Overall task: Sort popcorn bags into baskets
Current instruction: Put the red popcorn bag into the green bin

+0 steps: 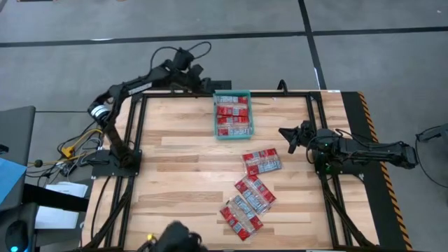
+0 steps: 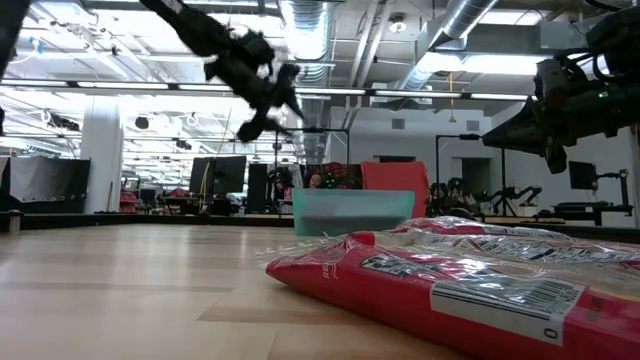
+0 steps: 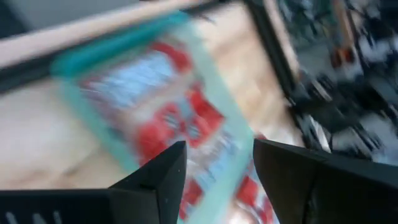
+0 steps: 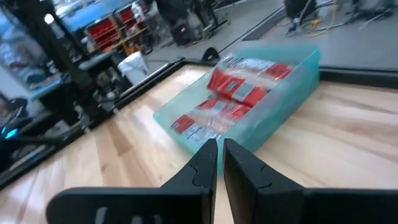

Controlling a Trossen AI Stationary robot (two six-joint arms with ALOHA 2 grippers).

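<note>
The teal bin (image 1: 232, 114) sits at the far middle of the wooden table (image 1: 175, 182), already holding several red popcorn bags stacked flat along its length. Three loose popcorn bags remain on the near right part of the table: one (image 1: 262, 162) just short of the bin, a second (image 1: 254, 193) below it, and a third (image 1: 241, 218) nearest the front edge, the last two overlapping in a slanted chain. The left gripper (image 1: 198, 75) hangs in the air beside the bin's far left corner, its fingers parted with nothing between them; its wrist view looks down through the gap onto the filled bin (image 3: 155, 106). The right gripper (image 1: 288, 135) hovers to the right of the bin and above the loose bags, fingers (image 4: 205, 163) drawn almost together and empty. The relation that matters for the next pick is that every remaining bag lies on the right arm's side, toward the front of the table from its fingertips, with the long axes of the front two running diagonally from far left to near right. The right arm is plainly nearer; the left would have to reach across the table.
</note>
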